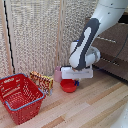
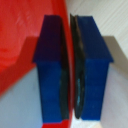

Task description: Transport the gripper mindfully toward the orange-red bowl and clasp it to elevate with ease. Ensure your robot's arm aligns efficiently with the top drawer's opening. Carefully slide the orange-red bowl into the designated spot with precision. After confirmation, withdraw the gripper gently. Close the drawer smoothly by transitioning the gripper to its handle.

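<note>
- Here the arm (image 1: 95, 35) reaches down from the exterior view's upper right, with the gripper (image 1: 75, 80) low over the wooden floor (image 1: 95, 102).
- The bowl (image 1: 68, 86) sits on the floor directly under the gripper, touching it; the white hand covers the bowl's far edge in the exterior view.
- In the wrist view the two blue fingertips (image 2: 50, 70) stand nearly together, with only a thin dark strip between them.
- The bowl's (image 2: 20, 40) red rim runs into that narrow gap, so the jaws are pinched on the rim: one finger inside the bowl, the other outside over the pale floor.
- The bowl looks level on the floor; whether it is lifted at all I cannot tell.
- A pink cup (image 1: 57, 75) stands just beside the bowl, on the exterior view's left of it.
- A red basket (image 1: 21, 96) with a blue rim lies well apart, at the exterior view's lower left, and a striped orange thing (image 1: 41, 80) lies between basket and cup.
- The drawer (image 1: 112, 45) unit is at the exterior view's right, behind the arm; a thin handle (image 1: 107, 39) shows on its front.
</note>
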Available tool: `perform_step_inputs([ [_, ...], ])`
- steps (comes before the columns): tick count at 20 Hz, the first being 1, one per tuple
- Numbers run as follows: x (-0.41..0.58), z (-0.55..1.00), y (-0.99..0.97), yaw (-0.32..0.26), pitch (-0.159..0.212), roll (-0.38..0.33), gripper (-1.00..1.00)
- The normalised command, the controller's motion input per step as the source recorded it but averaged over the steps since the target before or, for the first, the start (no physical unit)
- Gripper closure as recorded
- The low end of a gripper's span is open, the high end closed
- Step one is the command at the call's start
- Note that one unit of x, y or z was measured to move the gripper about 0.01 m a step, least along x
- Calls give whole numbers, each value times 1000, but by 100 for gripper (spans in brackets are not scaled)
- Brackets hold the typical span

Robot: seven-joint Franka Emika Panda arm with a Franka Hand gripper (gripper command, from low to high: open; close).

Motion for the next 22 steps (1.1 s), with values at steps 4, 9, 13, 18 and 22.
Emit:
perform_step_inputs([
  [4,255,730,-36,26,4,46,100],
  [9,308,773,0,37,13,26,100],
  [13,295,786,-19,46,2,18,100],
  [18,272,788,-70,42,-6,14,100],
  [22,314,859,-106,15,0,0,100],
])
